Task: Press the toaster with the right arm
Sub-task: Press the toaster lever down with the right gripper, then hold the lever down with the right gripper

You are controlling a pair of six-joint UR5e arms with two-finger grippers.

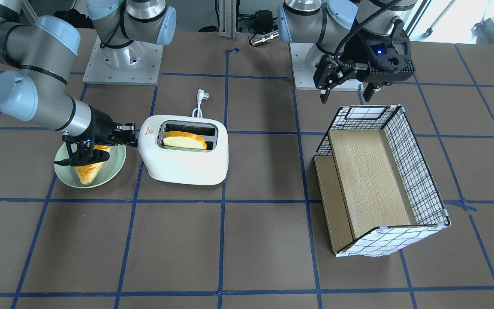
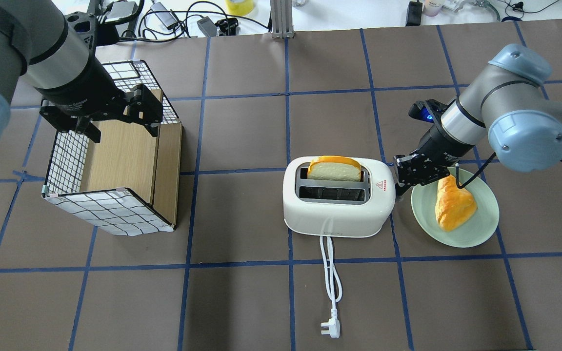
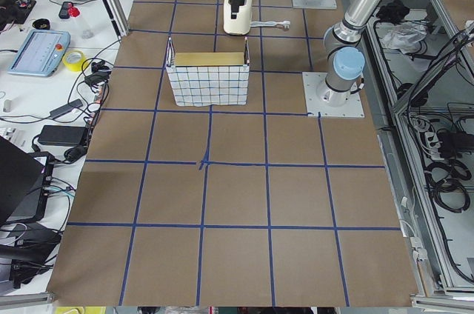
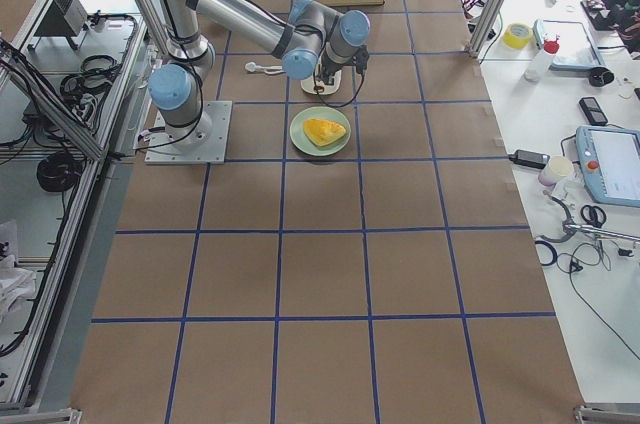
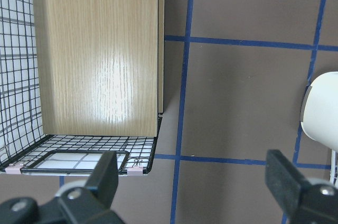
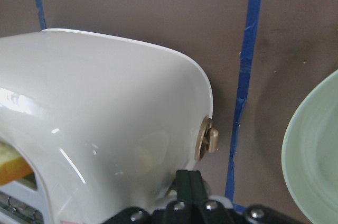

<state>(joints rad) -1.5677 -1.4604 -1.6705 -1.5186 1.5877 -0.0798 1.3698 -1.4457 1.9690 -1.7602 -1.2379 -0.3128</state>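
On the table (image 1: 247, 249): one white toaster (image 1: 187, 165) sits near the middle, and one green plate (image 1: 116, 167) lies just beside its end on the robot's right.
Toaster slots: two, and the slice in the toaster (image 1: 185, 140) pokes up from the slot farther from the robot.
Bread count: two in all. The second slice (image 1: 87, 174) lies flat on the plate.
Right arm (image 1: 37, 86): one, reaching in low over the plate toward the toaster's end.
Right gripper (image 1: 132, 138): fingers pinched together on nothing, tips right up against the toaster's end wall, the end marked with the red triangle (image 2: 379, 185).
Knob (image 6: 207, 139): one tan dial on that end wall, just beside the closed tips in the wrist view.
Basket (image 1: 418, 167): one, wire-grid walls with wood panels inside, well apart from the toaster on the robot's left.
Left gripper (image 1: 346, 92): fingers spread wide, holding nothing, hanging above the basket's robot-side edge.
Cord (image 2: 332, 309): one white lead running from the toaster toward the robot, ending in one plug (image 2: 331, 329).
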